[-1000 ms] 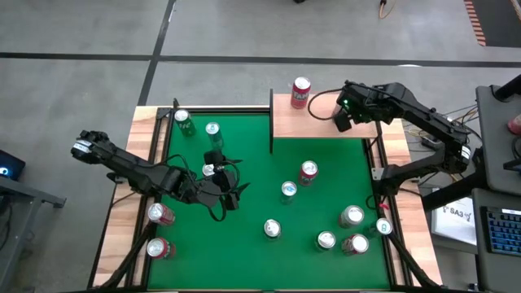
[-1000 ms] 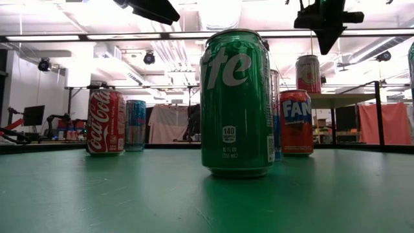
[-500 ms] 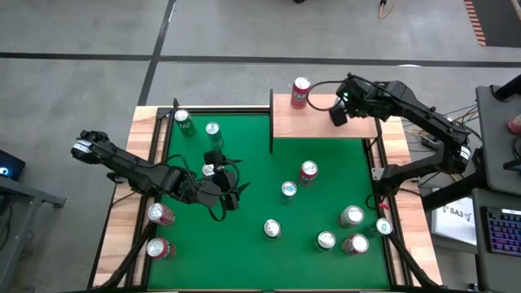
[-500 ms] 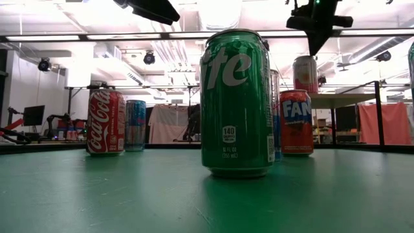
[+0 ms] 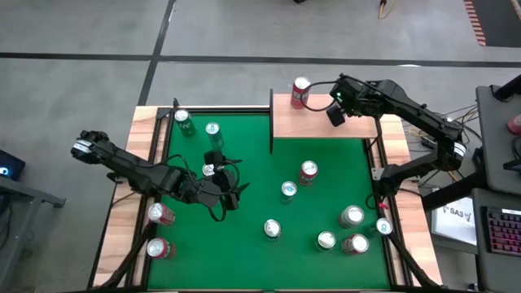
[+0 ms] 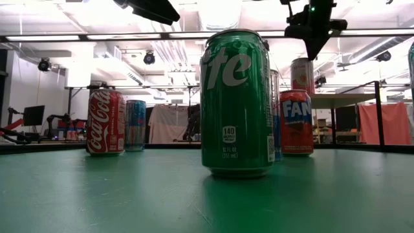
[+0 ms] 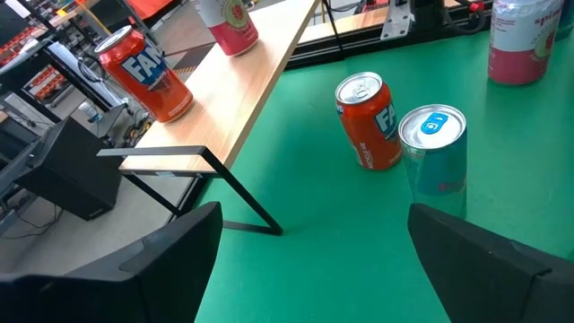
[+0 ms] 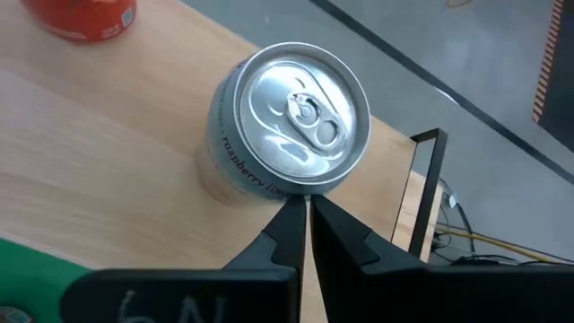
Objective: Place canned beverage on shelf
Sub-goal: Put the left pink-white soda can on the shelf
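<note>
In the high view's upper right, your right gripper (image 5: 335, 114), fingers pinched shut and holding nothing, hangs over the light-wood shelf on black posts (image 5: 321, 126). The pale raspberry can with silver top (image 8: 289, 123) stands upright on it, just ahead of the fingertips. Your left gripper (image 5: 230, 195), fingers spread wide and empty, waits mid-left over the green felt table (image 5: 244, 163).

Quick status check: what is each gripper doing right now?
Left gripper: open, empty, over the green table.
Right gripper: shut, empty, beside the can on the shelf.
</note>
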Tool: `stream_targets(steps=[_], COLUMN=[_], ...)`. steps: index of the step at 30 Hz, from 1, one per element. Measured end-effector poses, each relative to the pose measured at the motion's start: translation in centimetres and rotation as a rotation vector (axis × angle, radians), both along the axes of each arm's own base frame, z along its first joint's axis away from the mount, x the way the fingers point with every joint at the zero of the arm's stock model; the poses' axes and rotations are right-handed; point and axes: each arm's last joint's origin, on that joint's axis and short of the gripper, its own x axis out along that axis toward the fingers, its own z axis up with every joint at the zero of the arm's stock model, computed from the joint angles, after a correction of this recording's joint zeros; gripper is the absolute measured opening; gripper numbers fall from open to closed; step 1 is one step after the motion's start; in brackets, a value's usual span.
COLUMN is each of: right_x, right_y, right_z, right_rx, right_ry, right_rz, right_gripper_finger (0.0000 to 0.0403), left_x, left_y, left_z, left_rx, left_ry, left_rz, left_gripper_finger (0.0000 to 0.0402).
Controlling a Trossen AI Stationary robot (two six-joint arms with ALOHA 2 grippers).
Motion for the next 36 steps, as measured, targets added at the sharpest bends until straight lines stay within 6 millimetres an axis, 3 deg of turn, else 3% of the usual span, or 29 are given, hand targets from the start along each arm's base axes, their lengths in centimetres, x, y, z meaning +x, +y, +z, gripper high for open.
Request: stream_targets(steps=[7,12,16,27,36], right_x=[-0.4,0.5,1.8,3.8,3.3], right_y=[0.6,0.4,-0.3,-1.7,-1.2], right_z=[1.7,2.5,2.0,-0.5,-0.5], right_rx=[-0.040,-0.155,-0.190,-0.163,-0.118], right_ry=[-0.120,-0.242,-0.260,-0.106,-0.101], right_rz=[-0.058,-0.064,-0.024,-0.046,-0.031], right_gripper_finger=[0.0012,0.0012,0.0012,0.0012,0.0012], left_x=[0.0,0.0,0.0,-0.1,-0.1], left_y=[0.0,0.0,0.0,0.0,0.0], left_z=[0.0,0.0,0.0,-0.1,-0.2], left_rx=[0.000,0.000,0.001,0.002,0.000], left_ry=[0.001,0.001,0.001,0.010,0.016], left_rz=[0.000,0.000,0.000,0.001,0.004], left_gripper_finger=[0.0341,0.0341,0.0341,0.0341,0.0341])
